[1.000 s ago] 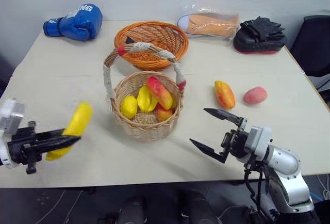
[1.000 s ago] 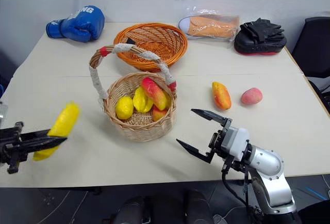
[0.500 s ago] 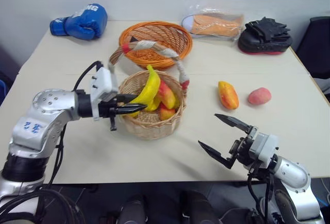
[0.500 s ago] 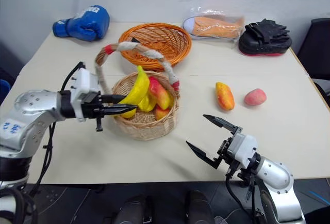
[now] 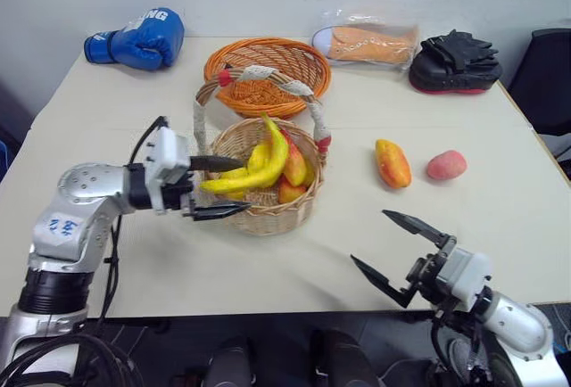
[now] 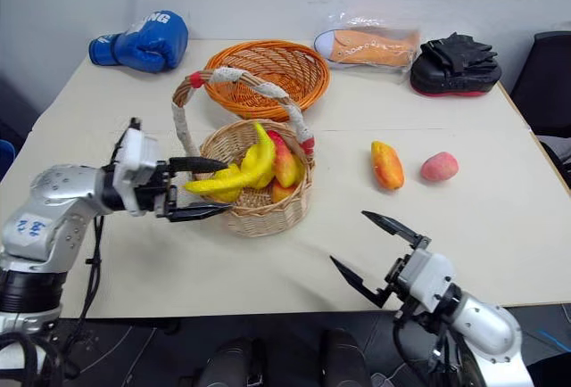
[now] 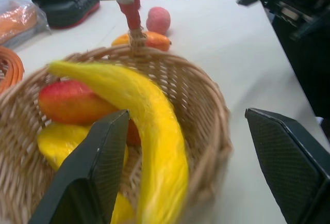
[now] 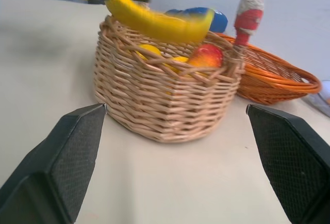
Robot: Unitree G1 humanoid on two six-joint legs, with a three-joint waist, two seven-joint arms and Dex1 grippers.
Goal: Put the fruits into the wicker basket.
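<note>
The wicker basket point(image 5: 266, 218) stands mid-table with its tall wrapped handle point(image 5: 259, 74) arching over it. It holds a mango point(image 7: 72, 101) and small yellow pieces point(image 7: 62, 142). A long yellow banana point(image 5: 256, 168) lies across its near-left rim and over the fruit inside. My left gripper point(image 5: 219, 187) is open at that rim, its fingers spread wide on either side of the banana's end. To the basket's right on the table lie another mango point(image 5: 391, 162) and a pink peach point(image 5: 445, 165). My right gripper point(image 5: 370, 237) hangs open and empty near the front edge.
Behind the basket sits a shallow orange woven bowl point(image 5: 265, 63). Along the back of the table lie a blue boxing glove point(image 5: 134, 37), a bagged orange shoe point(image 5: 366, 42) and a black pad point(image 5: 453, 60). Bare tabletop point(image 5: 294, 262) lies between the basket and my right gripper.
My left gripper carried the banana from the table's left edge to the basket and has opened; the banana now rests lower across the basket. My right gripper drew back toward the front right.
</note>
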